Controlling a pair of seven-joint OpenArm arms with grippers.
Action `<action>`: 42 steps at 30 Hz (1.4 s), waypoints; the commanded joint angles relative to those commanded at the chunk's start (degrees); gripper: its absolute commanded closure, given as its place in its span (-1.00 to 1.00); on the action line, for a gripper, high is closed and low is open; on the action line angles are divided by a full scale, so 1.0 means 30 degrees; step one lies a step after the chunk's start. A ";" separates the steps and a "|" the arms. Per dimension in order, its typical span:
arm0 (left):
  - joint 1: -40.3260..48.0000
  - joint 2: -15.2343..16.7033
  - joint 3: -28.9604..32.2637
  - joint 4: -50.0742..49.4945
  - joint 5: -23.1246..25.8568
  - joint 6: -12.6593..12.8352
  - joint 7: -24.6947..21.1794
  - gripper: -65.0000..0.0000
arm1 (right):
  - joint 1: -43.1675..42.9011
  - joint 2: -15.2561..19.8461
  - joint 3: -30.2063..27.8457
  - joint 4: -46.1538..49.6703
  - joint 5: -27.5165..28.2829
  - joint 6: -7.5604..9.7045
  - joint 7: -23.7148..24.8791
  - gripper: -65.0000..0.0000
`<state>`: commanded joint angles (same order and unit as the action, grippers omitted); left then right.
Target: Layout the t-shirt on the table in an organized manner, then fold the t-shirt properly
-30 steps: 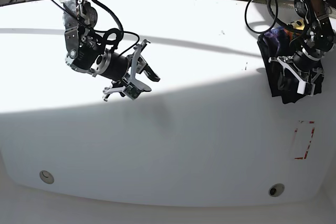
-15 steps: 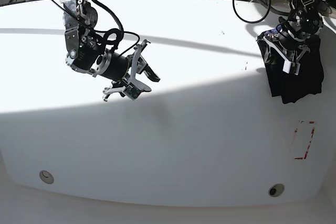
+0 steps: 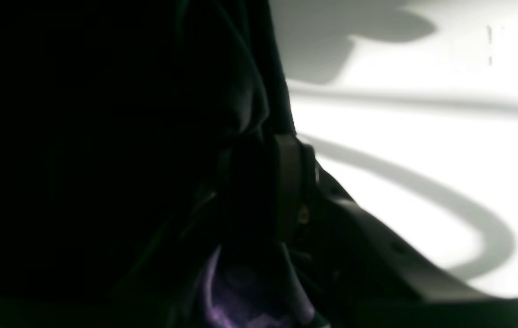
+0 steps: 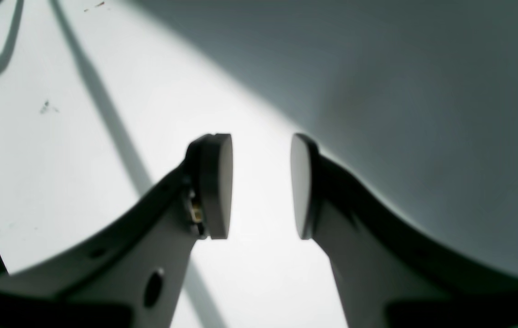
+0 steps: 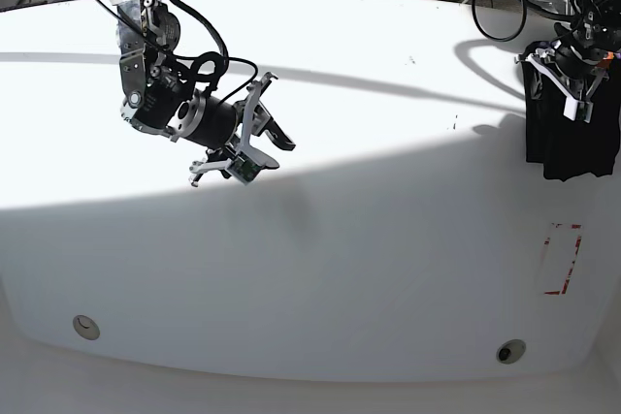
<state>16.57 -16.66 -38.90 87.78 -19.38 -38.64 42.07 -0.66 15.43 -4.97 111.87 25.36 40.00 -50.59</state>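
The black t-shirt (image 5: 572, 133) hangs in a bunched strip from my left gripper (image 5: 571, 89) at the far right of the white table (image 5: 340, 259). In the left wrist view the dark cloth (image 3: 104, 159) fills the left side. My left gripper (image 3: 250, 182) is shut on it, one pad (image 3: 288, 182) shows, and the purple printed cloth lies just below. My right gripper (image 5: 260, 147) hovers open and empty over the table's left half. In the right wrist view it (image 4: 261, 184) shows a clear gap between both pads above bare table (image 4: 81, 136).
A red dashed rectangle mark (image 5: 563, 259) lies on the table below the hanging shirt. Two round metal discs (image 5: 85, 327) (image 5: 510, 351) sit near the front edge. Cables (image 5: 495, 7) trail from the left arm at the far right edge.
My left gripper has carried the t-shirt to the right and farther back, toward the table's right edge. The right arm has not moved.
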 joint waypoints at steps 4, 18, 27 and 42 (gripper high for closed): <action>-0.0029 -0.0938 -0.0264 -0.0410 0.0000 0.0000 -0.0059 0.67 | -0.0029 0.0000 0.0000 0.0000 0.0000 0.0000 0.0000 0.40; -0.0586 -0.2374 -0.1289 -0.0410 0.0000 0.0000 -0.0059 0.67 | -0.0029 0.0088 0.0000 0.0293 0.0000 0.0000 0.0000 0.40; -0.0703 -0.2403 -0.1201 0.3018 0.0000 0.0059 -0.0117 0.67 | -0.0029 0.0000 0.0000 0.0440 -0.0029 0.0000 0.0117 0.40; -0.1260 0.2667 0.2374 0.5451 0.2989 0.0029 -0.6418 0.68 | -0.2608 -0.0029 -0.0029 0.0352 -0.3985 -0.0806 0.5363 0.97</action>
<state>12.79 -8.66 -31.78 104.13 -10.42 -38.55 22.81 -8.48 15.34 -5.05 112.92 13.41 37.58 -34.51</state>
